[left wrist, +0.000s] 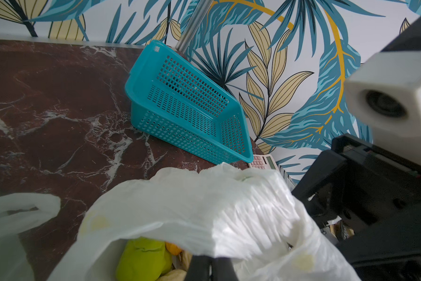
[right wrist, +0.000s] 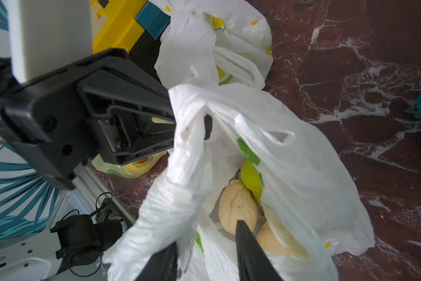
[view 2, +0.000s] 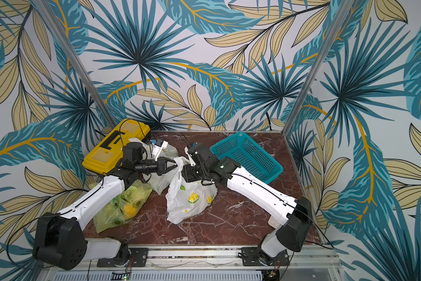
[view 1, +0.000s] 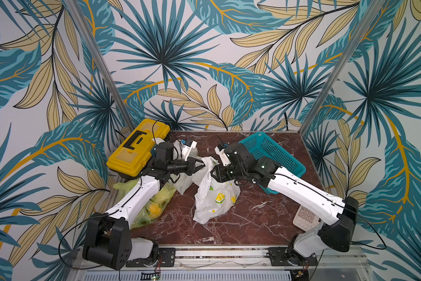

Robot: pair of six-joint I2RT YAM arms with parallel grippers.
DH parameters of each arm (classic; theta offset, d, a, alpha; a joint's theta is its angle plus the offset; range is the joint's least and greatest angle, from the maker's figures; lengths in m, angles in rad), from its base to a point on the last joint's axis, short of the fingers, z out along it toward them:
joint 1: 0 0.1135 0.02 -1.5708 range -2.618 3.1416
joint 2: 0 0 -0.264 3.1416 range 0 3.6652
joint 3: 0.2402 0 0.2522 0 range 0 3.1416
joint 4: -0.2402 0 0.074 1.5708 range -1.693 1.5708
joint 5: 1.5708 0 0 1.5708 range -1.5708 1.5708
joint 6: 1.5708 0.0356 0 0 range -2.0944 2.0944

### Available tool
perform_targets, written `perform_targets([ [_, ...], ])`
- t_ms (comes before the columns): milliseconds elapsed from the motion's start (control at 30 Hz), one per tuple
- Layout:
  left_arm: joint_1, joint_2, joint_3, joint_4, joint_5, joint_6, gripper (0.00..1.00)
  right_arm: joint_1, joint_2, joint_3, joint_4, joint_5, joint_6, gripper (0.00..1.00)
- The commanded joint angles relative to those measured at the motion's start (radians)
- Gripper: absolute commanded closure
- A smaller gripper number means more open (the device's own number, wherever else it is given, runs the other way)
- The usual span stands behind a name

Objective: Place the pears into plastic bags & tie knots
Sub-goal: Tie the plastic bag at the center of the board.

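We see the white plastic carrier bag with lemon-slice prints (view 1: 214,199) mid-frame on the dark red marble tabletop (view 1: 241,226) in both top views. Its mouth gapes, and cream and green pears (right wrist: 237,209) lie inside. The left gripper (right wrist: 205,126) is clamped tight on the film of one handle. The right gripper (right wrist: 207,232) has its jaws partly apart. A twisted strand of film lies against one of them, and we cannot tell whether it is pinned.

We judge the knot not yet made. If we pull now, that strand may slide free, the thin film may tear at the left pinch, or the bag may tip and spill.
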Motion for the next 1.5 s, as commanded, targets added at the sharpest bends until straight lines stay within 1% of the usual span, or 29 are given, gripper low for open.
perform_targets([
  [0,-0.017,-0.026,-0.006,0.020,-0.010,-0.013,1.00,0.005,0.029,0.030,-0.024,0.021,0.032,0.68],
  [167,-0.023,-0.034,-0.012,0.020,-0.016,-0.021,1.00,0.005,0.041,0.033,-0.034,0.019,0.033,0.83],
  [267,-0.020,-0.039,-0.016,0.020,-0.026,-0.026,1.00,0.004,0.035,0.033,-0.060,0.036,0.018,0.95],
  [367,0.007,-0.052,-0.025,0.020,-0.026,-0.036,1.00,-0.001,-0.004,0.013,-0.091,0.059,-0.021,1.00],
  [500,0.023,-0.050,-0.030,0.020,-0.019,-0.036,1.00,-0.021,-0.048,-0.008,-0.160,0.059,-0.063,1.00],
  [667,0.024,-0.037,-0.023,0.020,-0.018,-0.039,1.00,-0.021,-0.058,-0.033,-0.150,0.011,-0.066,1.00],
  [733,0.027,-0.050,-0.025,0.020,-0.025,-0.042,1.00,-0.022,-0.057,-0.027,-0.169,0.014,-0.086,1.00],
  [867,0.038,-0.097,-0.040,0.011,-0.020,-0.062,1.00,-0.046,-0.066,0.015,-0.305,0.096,-0.175,1.00],
  [967,0.041,-0.116,-0.036,-0.042,-0.009,-0.061,1.00,-0.090,-0.091,0.041,-0.389,0.174,-0.223,1.00],
  [1067,0.042,-0.125,-0.026,-0.105,-0.015,-0.042,1.00,-0.106,-0.109,0.055,-0.433,0.249,-0.248,1.00],
  [1133,0.043,-0.131,-0.014,-0.158,-0.041,-0.013,1.00,-0.112,-0.102,0.054,-0.461,0.297,-0.256,1.00],
  [1233,0.051,-0.129,0.026,-0.287,-0.102,0.051,1.00,-0.132,-0.095,0.038,-0.485,0.358,-0.248,1.00],
  [1333,0.055,-0.107,0.055,-0.411,-0.218,0.125,1.00,-0.166,-0.103,0.000,-0.481,0.423,-0.246,1.00],
  [1367,0.059,-0.096,0.055,-0.446,-0.264,0.138,1.00,-0.184,-0.101,-0.026,-0.483,0.439,-0.246,1.00],
  [1400,0.069,-0.081,0.051,-0.472,-0.284,0.146,1.00,-0.205,-0.101,-0.059,-0.483,0.448,-0.237,1.00],
  [1467,0.092,-0.053,0.024,-0.500,-0.323,0.132,1.00,-0.253,-0.114,-0.158,-0.450,0.422,-0.219,1.00],
])
